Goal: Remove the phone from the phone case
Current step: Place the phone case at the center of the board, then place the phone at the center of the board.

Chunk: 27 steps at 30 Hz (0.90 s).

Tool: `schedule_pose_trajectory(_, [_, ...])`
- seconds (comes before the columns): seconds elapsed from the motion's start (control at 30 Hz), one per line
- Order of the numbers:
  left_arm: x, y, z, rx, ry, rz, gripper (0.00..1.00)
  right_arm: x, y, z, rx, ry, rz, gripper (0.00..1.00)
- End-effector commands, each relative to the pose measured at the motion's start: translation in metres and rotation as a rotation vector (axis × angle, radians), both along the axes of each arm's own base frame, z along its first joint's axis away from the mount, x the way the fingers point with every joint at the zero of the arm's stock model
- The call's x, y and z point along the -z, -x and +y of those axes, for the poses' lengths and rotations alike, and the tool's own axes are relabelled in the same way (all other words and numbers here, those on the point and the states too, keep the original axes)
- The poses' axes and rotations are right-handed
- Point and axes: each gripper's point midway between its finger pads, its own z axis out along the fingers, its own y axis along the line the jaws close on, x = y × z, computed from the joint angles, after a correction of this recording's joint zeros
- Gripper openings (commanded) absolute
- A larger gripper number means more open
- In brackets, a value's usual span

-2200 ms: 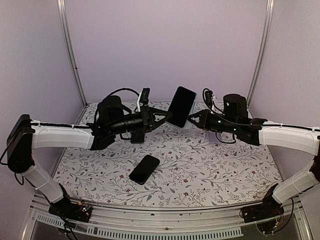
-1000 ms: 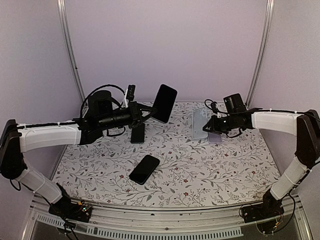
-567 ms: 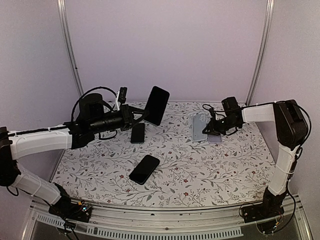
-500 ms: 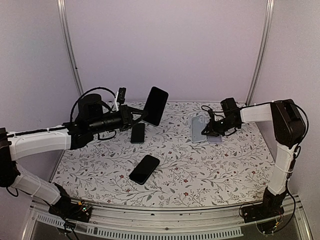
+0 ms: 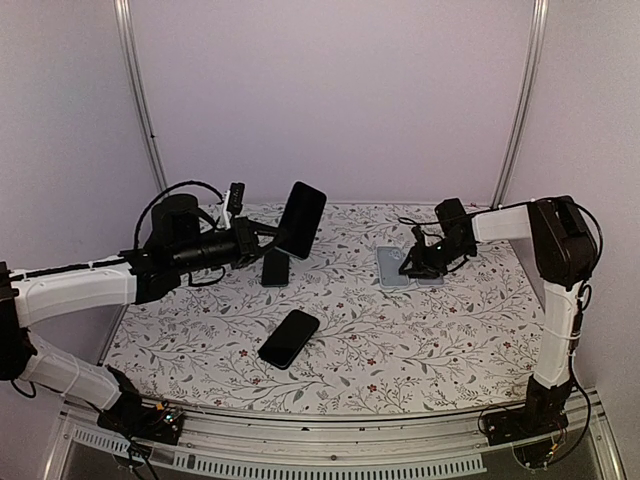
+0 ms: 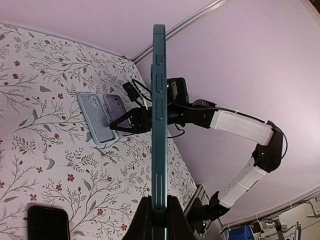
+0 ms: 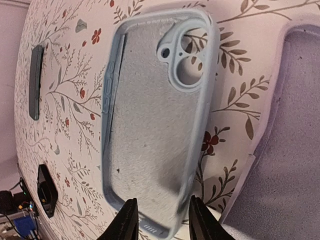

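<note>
Over the table (image 5: 420,340), left fingers (image 6: 143,222) clamp the phone (image 6: 159,125) edge-on; right fingers (image 7: 126,222) stand parted astride the pale case (image 7: 150,115).

Left arm (image 5: 80,285): reaching forward and inward, raised.
Left claw (image 6: 156,210): clamped tight.
Right arm (image 5: 505,222): elbow high, forearm reaching inward.
Right claw (image 7: 161,220): low, fingers parted.

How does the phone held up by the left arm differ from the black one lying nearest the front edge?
The held phone is in the air, tilted on end, pinched by the left gripper; the black phone lies flat on the table, untouched. The held phone's edge looks teal; the black phone is dark all over. Both show dark faces.
</note>
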Motion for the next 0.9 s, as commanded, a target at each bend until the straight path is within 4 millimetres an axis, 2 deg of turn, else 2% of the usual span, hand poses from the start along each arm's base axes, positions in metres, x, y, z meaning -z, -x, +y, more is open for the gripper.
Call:
schedule_pose_trajectory(0.0, [-0.016,-0.005,0.009,-0.025,0.027,-0.068,0.00,-0.004,-0.005,-0.012,0.020,0.068,-0.013,0.40])
schedule_pose_trajectory(0.2, [-0.008,-0.016,0.021,-0.087,0.010,-0.042,0.00,-0.011,-0.001,-0.021,0.044,0.115,-0.026,0.45])
schedule_pose_trajectory(0.37, [0.005,-0.028,0.037,-0.156,-0.019,-0.002,0.00,-0.038,0.003,-0.014,0.038,0.093,-0.087,0.49])
schedule_pose_trajectory(0.67, [0.038,-0.050,0.071,-0.256,-0.087,0.054,0.00,-0.111,0.012,0.012,0.009,-0.005,-0.281,0.70])
schedule_pose_trajectory(0.77, [0.051,-0.061,0.089,-0.298,-0.128,0.074,0.00,-0.133,0.017,0.011,0.023,-0.042,-0.345,0.80])
schedule_pose_trajectory(0.87, [0.063,-0.069,0.105,-0.321,-0.155,0.093,0.00,-0.165,0.025,0.008,0.039,-0.078,-0.426,0.88])
